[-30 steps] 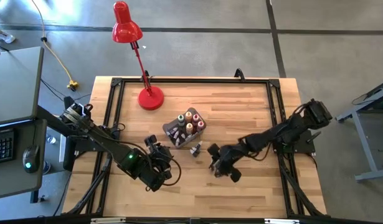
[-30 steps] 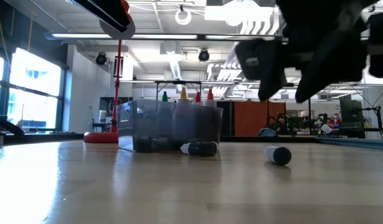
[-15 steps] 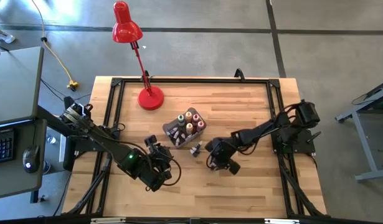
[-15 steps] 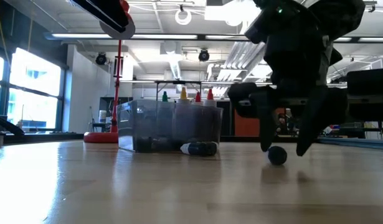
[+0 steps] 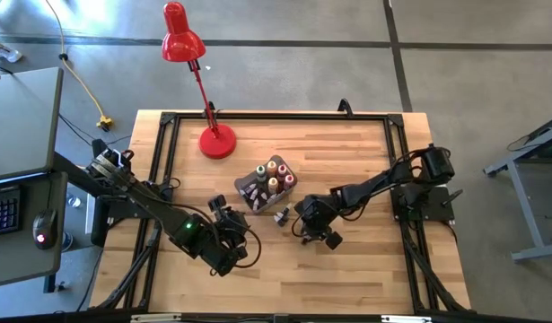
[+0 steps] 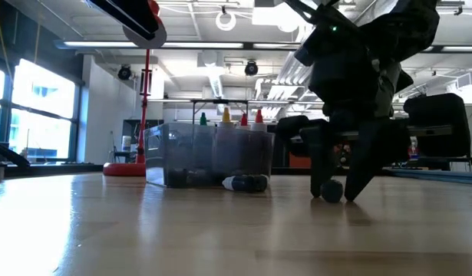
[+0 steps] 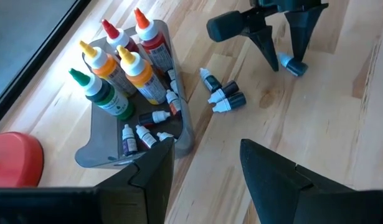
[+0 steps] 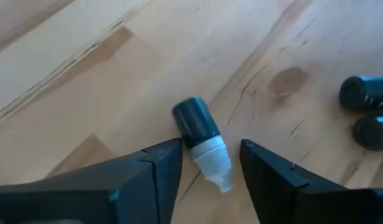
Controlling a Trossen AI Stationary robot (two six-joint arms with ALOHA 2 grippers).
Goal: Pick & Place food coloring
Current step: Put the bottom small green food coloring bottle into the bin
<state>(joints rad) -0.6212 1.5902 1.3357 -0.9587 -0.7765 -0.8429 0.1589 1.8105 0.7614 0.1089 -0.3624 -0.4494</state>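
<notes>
A tiny dark food coloring bottle with a white cap lies on its side on the table, well apart from the grey bin — my right gripper straddles it, fingers apart, tips at the wood. Three more small bottles lie just beside the bin. My left gripper waits near the bin, fingers apart.
</notes>
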